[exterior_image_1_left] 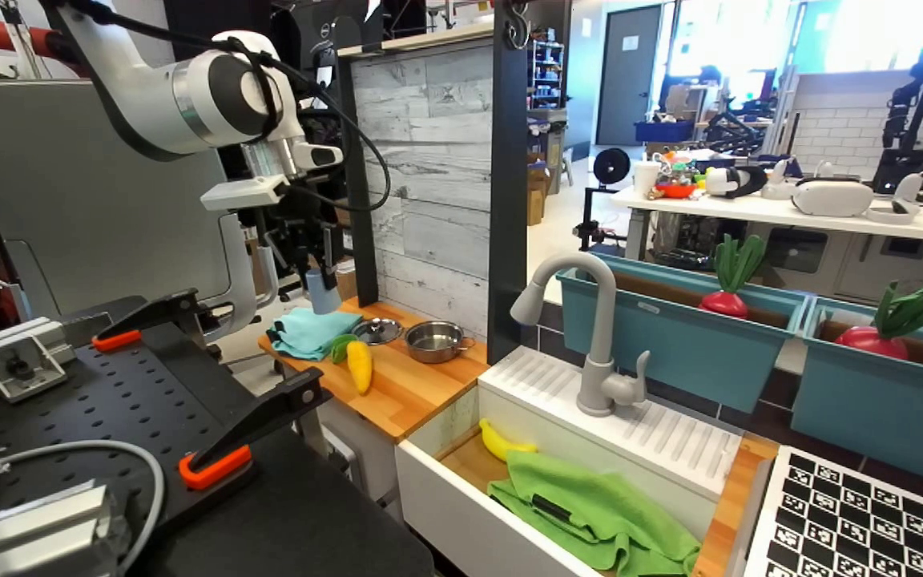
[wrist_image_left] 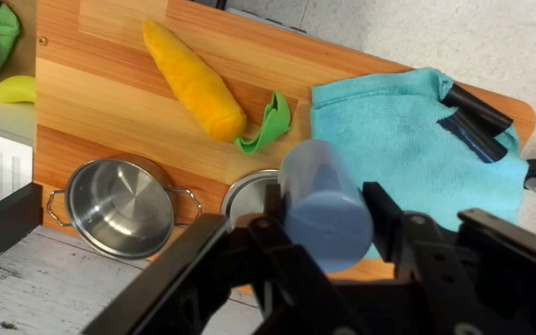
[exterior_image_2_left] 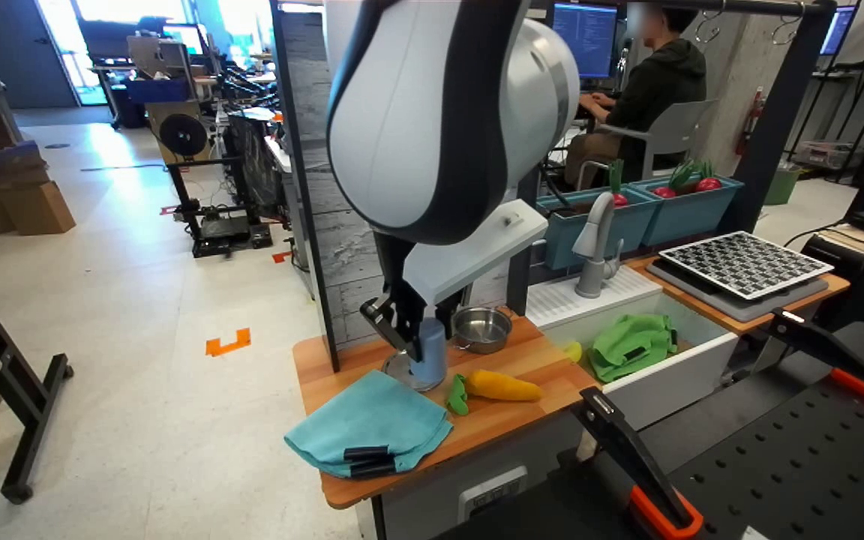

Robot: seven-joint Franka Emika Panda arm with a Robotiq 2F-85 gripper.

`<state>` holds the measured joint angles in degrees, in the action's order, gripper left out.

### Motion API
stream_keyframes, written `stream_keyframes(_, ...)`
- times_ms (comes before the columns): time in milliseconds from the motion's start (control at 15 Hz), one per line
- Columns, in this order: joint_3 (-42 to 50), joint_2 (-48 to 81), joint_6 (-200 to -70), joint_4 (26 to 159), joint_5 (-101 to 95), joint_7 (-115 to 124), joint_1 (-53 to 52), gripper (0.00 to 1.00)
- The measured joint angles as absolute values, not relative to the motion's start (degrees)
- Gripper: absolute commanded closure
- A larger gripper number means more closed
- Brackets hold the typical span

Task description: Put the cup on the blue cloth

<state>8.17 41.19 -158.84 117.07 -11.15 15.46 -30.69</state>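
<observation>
The gripper point(exterior_image_1_left: 318, 277) holds the cup point(exterior_image_1_left: 323, 296) aloft — near the blue cloth point(exterior_image_1_left: 312, 332).

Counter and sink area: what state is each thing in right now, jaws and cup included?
Cup: held between the jaws, off the counter; which end is open is unclear
Jaws: closed on the cup
Blue cloth: folded, lying on the counter
Pot: upright, uncovered
Lid: lying off the pot
Toy carrot: lying on its side on the counter
Banana: lying in the sink
Green cloth: rumpled, in the sink
Faucet: no water visible

bright | windows point(exterior_image_1_left: 898, 34) blown out | pot point(wrist_image_left: 121, 211) glinting | wrist view: cup point(wrist_image_left: 328, 228), hand point(wrist_image_left: 324, 200) blurred
</observation>
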Motion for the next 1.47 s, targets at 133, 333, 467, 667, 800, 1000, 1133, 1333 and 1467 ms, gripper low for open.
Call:
stream_keyframes(133,7.5,43.3,-157.5,114.6,-11.2,15.5,-30.6,0.79)
stream_keyframes(333,6.6,46.3,-155.6,111.1,-11.1,15.4,-30.6,0.79)
stream_keyframes(467,6.0,48.0,-154.2,108.7,-11.1,15.3,-30.6,0.79)
stream_keyframes(667,5.3,50.4,-152.2,105.5,-11.1,15.2,-30.5,0.79)
stream_keyframes(800,5.1,51.8,-151.4,103.5,-11.1,15.1,-30.4,0.79)
stream_keyframes(1000,4.9,53.8,-149.5,100.7,-11.1,15.0,-30.4,0.28)
stream_keyframes(1133,4.9,54.9,-148.4,99.1,-11.1,14.9,-30.4,0.14)
stream_keyframes(1333,4.9,56.3,-147.0,97.0,-11.1,14.9,-30.4,0.00)
stream_keyframes(1467,4.9,56.9,-146.4,96.1,-11.1,14.9,-30.3,0.00)
